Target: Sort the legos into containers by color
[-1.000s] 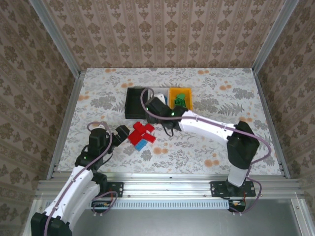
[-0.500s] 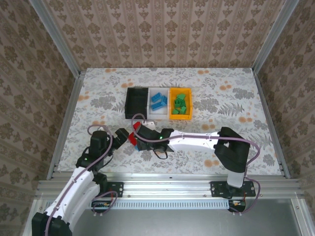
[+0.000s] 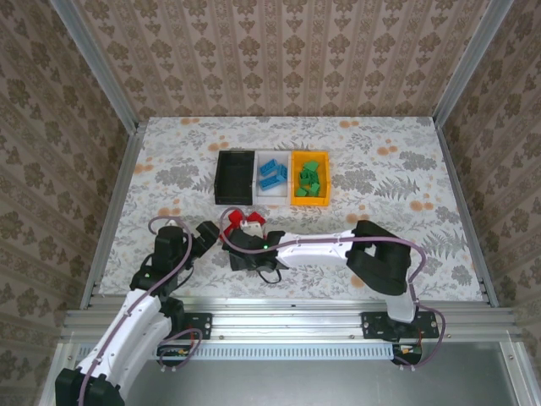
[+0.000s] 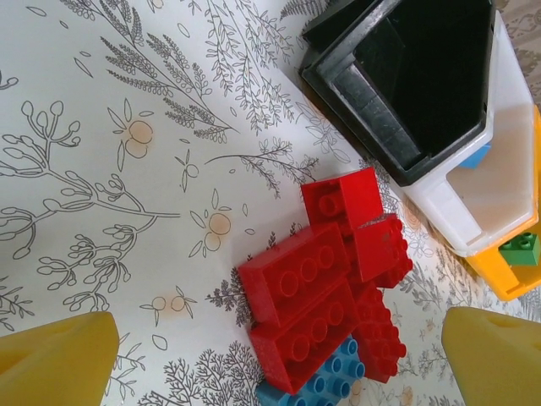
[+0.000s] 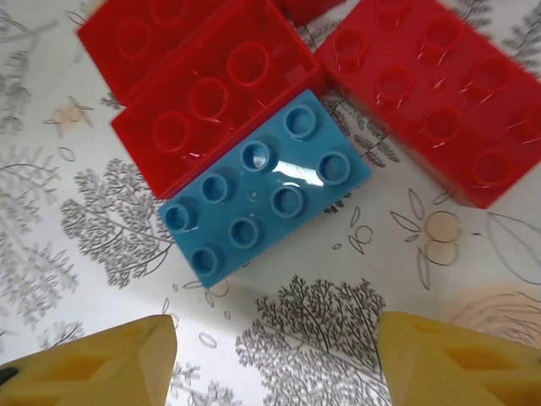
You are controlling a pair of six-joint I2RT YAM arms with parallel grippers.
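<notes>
Several red legos [image 4: 325, 271] lie in a cluster on the table, with a blue lego [image 4: 325, 385] at the cluster's near edge. My left gripper [image 4: 275, 372] is open just short of them, holding nothing. My right gripper [image 5: 275, 364] is open low over the table, and the blue lego [image 5: 262, 182] lies just beyond its yellow fingertips [image 5: 93, 364], between two red legos [image 5: 203, 93]. From above, the right gripper [image 3: 243, 233] covers most of the red legos [image 3: 256, 222], and the left gripper [image 3: 210, 233] is beside it. The black container [image 3: 235, 178] looks empty. The white one [image 3: 272, 176] holds blue legos and the orange one [image 3: 310, 182] green ones.
The three containers stand side by side behind the pile, the black one [image 4: 414, 76] nearest it. The right arm [image 3: 338, 245] stretches leftwards across the front of the table. Metal rails [image 3: 118, 194] edge the flowered table.
The right arm has swung from over the containers down and left to the lego pile, and now hangs low over it. The left arm has barely moved.
</notes>
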